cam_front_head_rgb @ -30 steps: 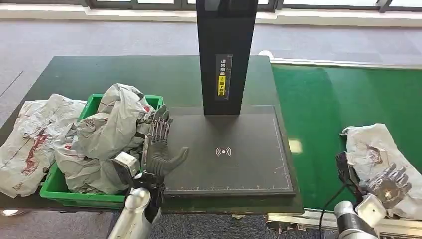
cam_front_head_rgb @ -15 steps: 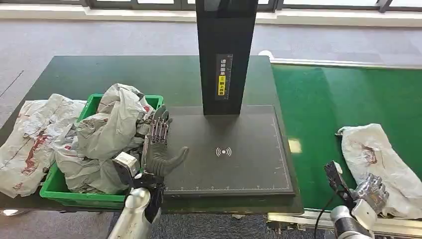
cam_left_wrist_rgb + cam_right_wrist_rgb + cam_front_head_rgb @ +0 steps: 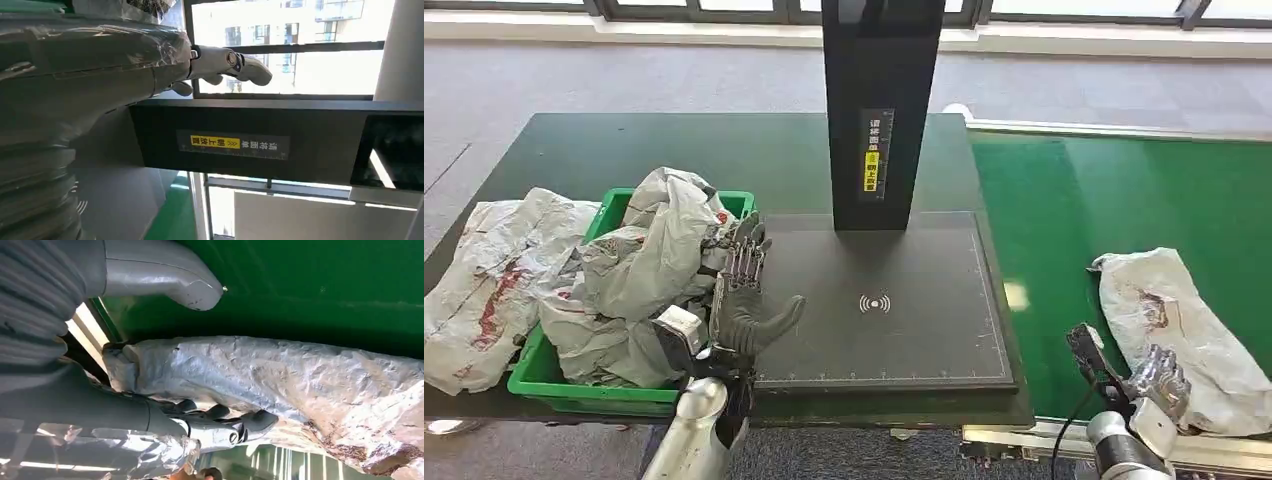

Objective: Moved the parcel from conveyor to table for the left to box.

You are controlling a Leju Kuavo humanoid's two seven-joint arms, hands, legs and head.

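Observation:
A crumpled grey parcel [image 3: 1181, 325] with red marks lies on the green conveyor belt [image 3: 1084, 210] at the right. My right hand [image 3: 1157, 378] hovers at the parcel's near left edge, fingers apart and holding nothing. In the right wrist view the thumb [image 3: 165, 277] hangs over the belt while the darker fingers [image 3: 225, 425] reach along the parcel [image 3: 300, 375]. My left hand [image 3: 744, 295] stands upright and open over the left edge of the black scanner pad [image 3: 894, 310], beside the green bin [image 3: 574, 385]. Its fingers [image 3: 235, 65] are straight in the left wrist view.
The green bin is heaped with grey parcels [image 3: 639, 270], and another parcel [image 3: 484, 285] lies on the dark table [image 3: 674, 150] left of it. A tall black scanner column [image 3: 879, 110] rises behind the pad. The conveyor's metal rim [image 3: 1014, 440] runs along its near edge.
My right hand has drawn back off the top of the parcel to its near left edge. The parcel has shifted slightly left on the belt. The left hand has not moved.

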